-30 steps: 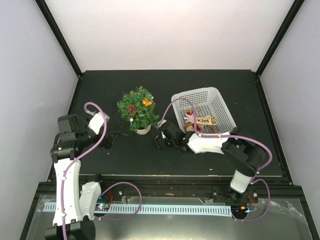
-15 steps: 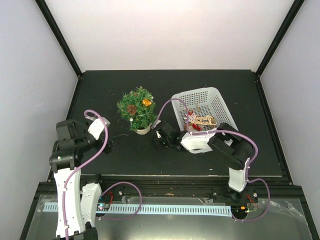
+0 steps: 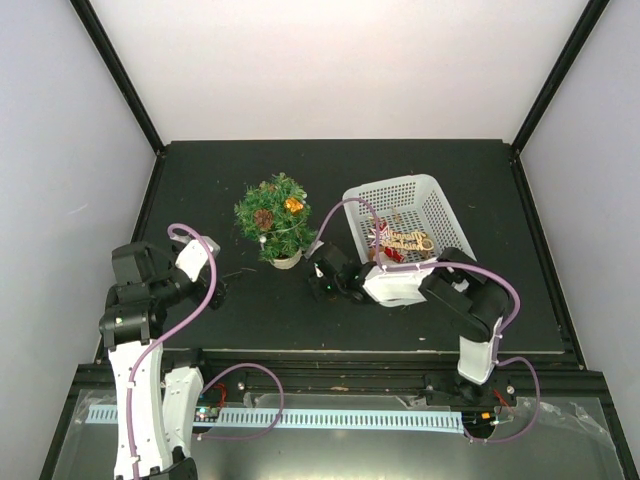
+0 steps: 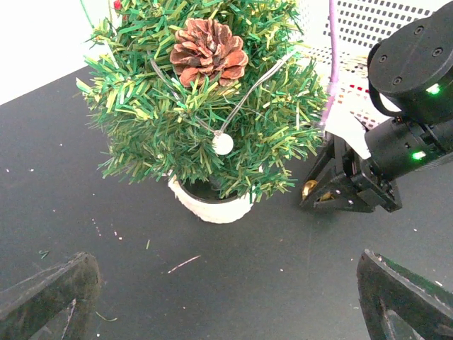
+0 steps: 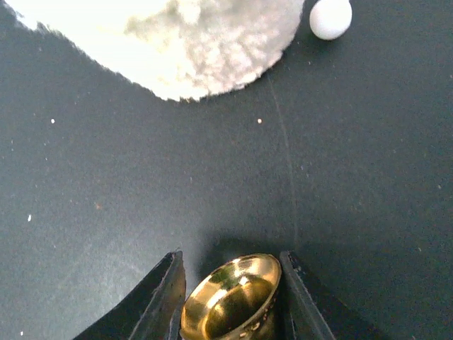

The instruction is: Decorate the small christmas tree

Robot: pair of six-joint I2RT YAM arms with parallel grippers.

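Right tool (image 5: 231, 265) clamped on a gold bell (image 5: 230, 301) beside the small christmas tree (image 4: 198, 113); left tool (image 4: 225, 261) spread wide apart.

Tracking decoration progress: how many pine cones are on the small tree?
1: a brown pine cone near the top of the small christmas tree. Others may be hidden on its far side.

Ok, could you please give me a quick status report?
Left tool open, empty, facing the small christmas tree. Right tool shut on gold bell, low beside the tree. The tree is between them.
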